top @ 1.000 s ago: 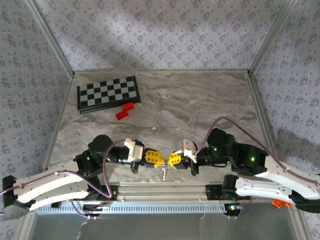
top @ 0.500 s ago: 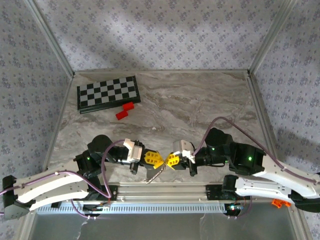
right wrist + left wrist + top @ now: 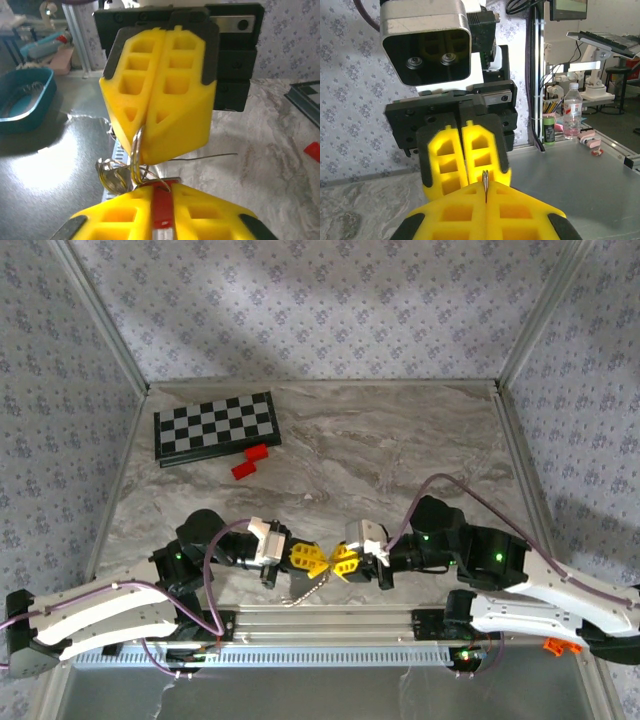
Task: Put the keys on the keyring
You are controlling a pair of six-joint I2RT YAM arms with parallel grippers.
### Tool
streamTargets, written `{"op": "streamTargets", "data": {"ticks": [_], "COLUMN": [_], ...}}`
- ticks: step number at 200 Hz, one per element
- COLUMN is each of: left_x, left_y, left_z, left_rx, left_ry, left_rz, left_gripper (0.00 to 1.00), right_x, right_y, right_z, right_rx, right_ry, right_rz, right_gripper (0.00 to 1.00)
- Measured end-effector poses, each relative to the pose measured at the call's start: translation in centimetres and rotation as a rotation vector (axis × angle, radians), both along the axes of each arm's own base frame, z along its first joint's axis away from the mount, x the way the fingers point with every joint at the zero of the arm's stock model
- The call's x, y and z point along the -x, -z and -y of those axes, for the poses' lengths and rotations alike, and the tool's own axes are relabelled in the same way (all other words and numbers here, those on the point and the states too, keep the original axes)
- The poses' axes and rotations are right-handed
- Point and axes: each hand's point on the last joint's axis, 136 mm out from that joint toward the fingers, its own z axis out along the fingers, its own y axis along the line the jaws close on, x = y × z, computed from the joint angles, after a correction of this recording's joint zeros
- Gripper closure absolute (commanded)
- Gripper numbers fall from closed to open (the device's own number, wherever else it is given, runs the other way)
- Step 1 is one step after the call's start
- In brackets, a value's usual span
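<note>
The two grippers meet tip to tip near the table's front edge. My left gripper [image 3: 316,560] [image 3: 486,194] is shut on the keyring [image 3: 485,183], a thin silvery loop [image 3: 134,148] that sticks out below its yellow fingers. A metal chain [image 3: 111,176] [image 3: 303,591] hangs from the loop. My right gripper [image 3: 343,562] [image 3: 161,194] holds a red key [image 3: 161,212] between its yellow fingers, and the key's head touches the bottom of the loop. The key's blade is hidden between the fingers.
A black-and-white chessboard [image 3: 215,427] lies at the back left, with two red blocks [image 3: 250,462] just in front of it. The metal rail [image 3: 320,625] along the front edge runs right below the grippers. A teal tray [image 3: 20,100] sits off the table.
The hanging metal chain has swung from straight below the grippers out to the left. The right gripper has shifted slightly left toward the left one, and its fingers have parted a little.
</note>
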Motion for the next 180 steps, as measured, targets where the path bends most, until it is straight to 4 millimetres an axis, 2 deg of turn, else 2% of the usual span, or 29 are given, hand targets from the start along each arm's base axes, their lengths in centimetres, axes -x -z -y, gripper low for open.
{"op": "streamTargets", "data": {"ticks": [13, 42, 87, 115, 180], "left_x": [0.0, 0.0, -0.1, -0.2, -0.5], "left_y": [0.0, -0.1, -0.1, -0.1, -0.3], "left_z": [0.0, 0.0, 0.0, 0.0, 0.0], "left_rx": [0.001, 0.003, 0.004, 0.005, 0.014], "left_ry": [0.000, -0.003, -0.007, -0.015, -0.029], "left_rz": [0.001, 0.001, 0.000, 0.000, 0.001], "left_gripper": [1.00, 1.00, 1.00, 1.00, 1.00], "right_x": [0.0, 0.1, 0.0, 0.1, 0.2], "right_y": [-0.3, -0.5, 0.8, 0.8, 0.9], "right_z": [0.2, 0.6, 0.6, 0.5, -0.1], "right_rx": [-0.019, -0.043, -0.041, -0.063, -0.097], "right_ry": [0.005, 0.011, 0.029, 0.030, 0.036], "right_rz": [0.005, 0.008, -0.019, -0.028, -0.044], "right_gripper": [0.64, 0.63, 0.59, 0.57, 0.72]}}
